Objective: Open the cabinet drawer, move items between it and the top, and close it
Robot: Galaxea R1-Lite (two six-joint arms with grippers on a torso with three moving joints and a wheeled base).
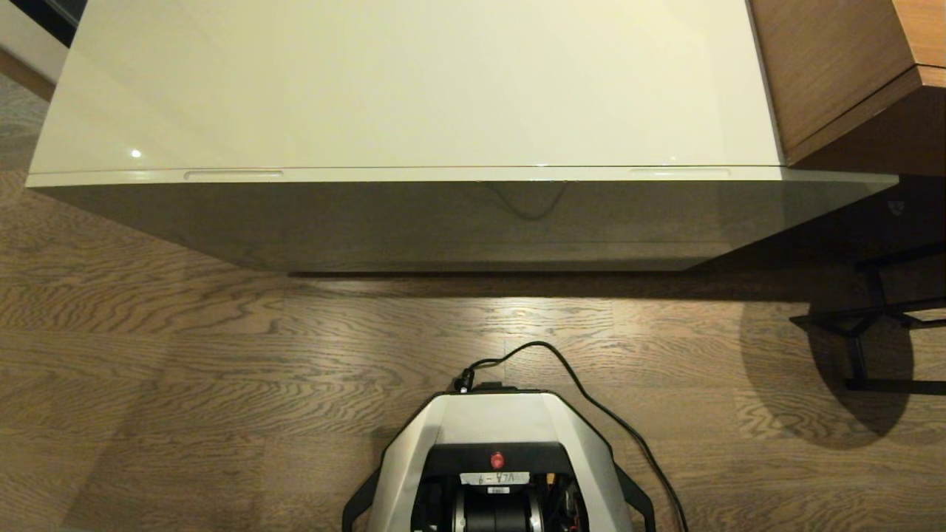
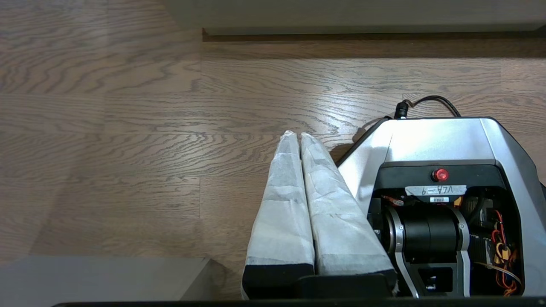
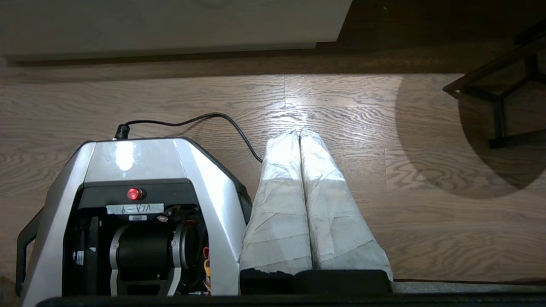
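Note:
The low cabinet's glossy cream-white top (image 1: 414, 81) fills the upper head view and lies bare. Below its front edge the cabinet drawer (image 1: 443, 222) sits pushed in, with two slim slots (image 1: 233, 175) (image 1: 678, 173) along its upper rim. The items are out of view. Neither arm shows in the head view. My left gripper (image 2: 297, 135) hangs parked over the wooden floor beside my base, its white-wrapped fingers (image 2: 283, 200) pressed together, shut on nothing. My right gripper (image 3: 299, 133) is parked the same way on the other side, shut and empty.
A brown wooden furniture piece (image 1: 835, 66) adjoins the cabinet's right end. A black metal frame (image 1: 872, 325) stands on the floor at the right. My base (image 1: 497, 458) faces the cabinet's middle across a strip of floor, a black cable (image 1: 591, 399) trailing right.

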